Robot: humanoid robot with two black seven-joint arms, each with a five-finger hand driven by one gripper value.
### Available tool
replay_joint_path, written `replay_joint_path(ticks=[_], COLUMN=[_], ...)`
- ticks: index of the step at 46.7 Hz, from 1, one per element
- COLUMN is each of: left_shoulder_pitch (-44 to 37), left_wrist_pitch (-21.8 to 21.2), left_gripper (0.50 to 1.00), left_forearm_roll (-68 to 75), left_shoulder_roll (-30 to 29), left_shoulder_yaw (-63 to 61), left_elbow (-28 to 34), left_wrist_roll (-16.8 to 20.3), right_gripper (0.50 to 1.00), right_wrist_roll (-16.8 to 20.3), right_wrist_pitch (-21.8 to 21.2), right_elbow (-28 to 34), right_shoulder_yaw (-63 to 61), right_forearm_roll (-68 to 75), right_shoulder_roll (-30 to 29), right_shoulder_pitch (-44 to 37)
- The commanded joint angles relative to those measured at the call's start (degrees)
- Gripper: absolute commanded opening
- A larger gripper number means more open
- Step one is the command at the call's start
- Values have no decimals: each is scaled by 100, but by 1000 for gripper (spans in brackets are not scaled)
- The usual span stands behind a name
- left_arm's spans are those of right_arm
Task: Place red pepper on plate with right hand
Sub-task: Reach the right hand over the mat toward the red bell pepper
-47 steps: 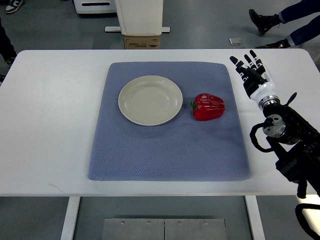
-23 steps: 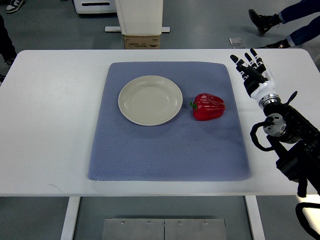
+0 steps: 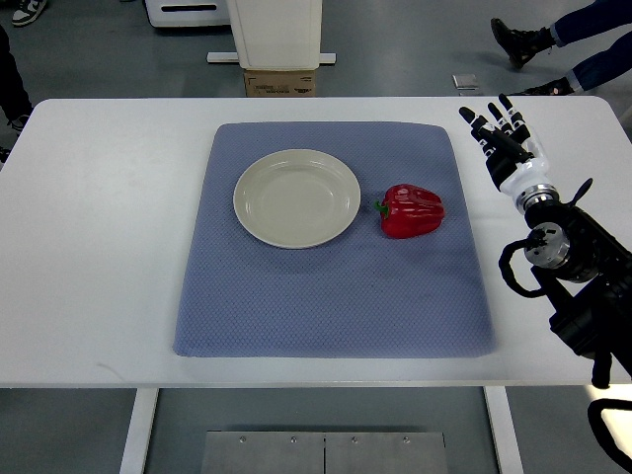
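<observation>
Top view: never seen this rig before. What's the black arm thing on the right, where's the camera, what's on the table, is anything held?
There is one camera, looking steeply down from the robot's own side of the table. The black jointed arm entering from the picture's right edge is the humanoid robot's right arm; it ends in the right hand, fingers spread, hovering above bare table beside the mat and holding nothing. The left arm is out of view.

On the white table lies a blue-grey mat. On the mat sit a cream plate, with nothing on it, and a red pepper just to its right, apart from it. At the top edge, beyond the table, a person's legs and shoes show.
</observation>
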State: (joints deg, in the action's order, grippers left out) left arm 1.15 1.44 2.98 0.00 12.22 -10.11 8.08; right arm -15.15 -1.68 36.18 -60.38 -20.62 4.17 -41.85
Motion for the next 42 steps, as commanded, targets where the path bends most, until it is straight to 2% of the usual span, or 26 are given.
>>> replay_joint_path(ticks=[1, 32, 42], left_shoulder_pitch=[8, 8, 8], left_wrist_pitch=[5, 5, 5], left_gripper=[1000, 1000, 1000], left_forearm_roll=[0, 0, 0], left_shoulder_roll=[0, 0, 0], left_shoulder_yaw=[0, 0, 0], left_elbow=[0, 0, 0], left_wrist_roll=[0, 0, 0], right_gripper=[1000, 1000, 1000], right_wrist_roll=[3, -138, -384], right_wrist_pitch=[-8, -8, -8], right_elbow=[12, 38, 161], right_shoulder_yaw=[123, 940, 1836], right_forearm_roll=[-3, -21, -21], right_shoulder_roll=[23, 216, 558], right_shoulder_pitch=[2, -367, -622])
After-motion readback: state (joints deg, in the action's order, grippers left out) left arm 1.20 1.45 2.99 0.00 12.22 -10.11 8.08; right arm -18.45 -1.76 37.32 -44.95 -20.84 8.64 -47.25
